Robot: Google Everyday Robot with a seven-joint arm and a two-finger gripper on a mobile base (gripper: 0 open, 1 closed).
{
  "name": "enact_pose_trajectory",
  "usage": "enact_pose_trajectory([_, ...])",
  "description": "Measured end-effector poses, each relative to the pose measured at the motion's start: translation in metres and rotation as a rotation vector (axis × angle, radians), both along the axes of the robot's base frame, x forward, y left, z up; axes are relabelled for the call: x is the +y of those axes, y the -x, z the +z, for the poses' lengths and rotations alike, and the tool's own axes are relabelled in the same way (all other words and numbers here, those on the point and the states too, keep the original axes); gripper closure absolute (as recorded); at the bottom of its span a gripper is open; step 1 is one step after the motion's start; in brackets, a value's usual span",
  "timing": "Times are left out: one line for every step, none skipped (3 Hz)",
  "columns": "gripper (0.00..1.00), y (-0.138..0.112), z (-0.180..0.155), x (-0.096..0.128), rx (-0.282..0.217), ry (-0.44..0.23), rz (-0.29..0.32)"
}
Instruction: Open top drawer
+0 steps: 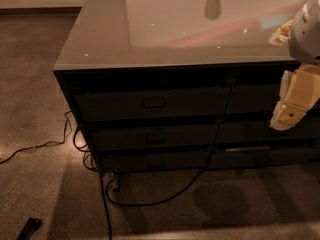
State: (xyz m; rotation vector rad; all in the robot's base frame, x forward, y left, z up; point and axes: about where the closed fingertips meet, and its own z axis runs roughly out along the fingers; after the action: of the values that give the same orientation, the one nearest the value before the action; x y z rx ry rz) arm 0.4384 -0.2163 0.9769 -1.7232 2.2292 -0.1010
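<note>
Cream plastic covered the hand (287,111), which hung right of the top drawer (152,104), level with its front; its fingers were fully apart. That drawer sat pushed in, worktop (100,39) directly above it, cables (150,199) below it.

Top drawer (152,104): dark grey-brown front. Lower drawers (155,136): same dark tone. Gripper (287,111), at 3 o'clock: cream-yellow. Countertop (100,34): glossy grey, pink streak reflected. Floor (30,109): speckled brown. Cable (150,204): black.
</note>
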Motion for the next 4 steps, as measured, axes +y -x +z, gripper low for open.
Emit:
enact_pose_trajectory([0.00, 0.000, 0.000, 0.000, 0.000, 0.000, 0.000])
enact_pose_trajectory([0.00, -0.009, -0.004, 0.002, 0.003, 0.031, 0.014])
enact_pose_trajectory([0.00, -0.020, -0.016, 0.018, 0.011, 0.043, 0.125])
enact_pose_trajectory([0.00, -0.039, -0.053, 0.035, 0.054, 0.031, 0.253])
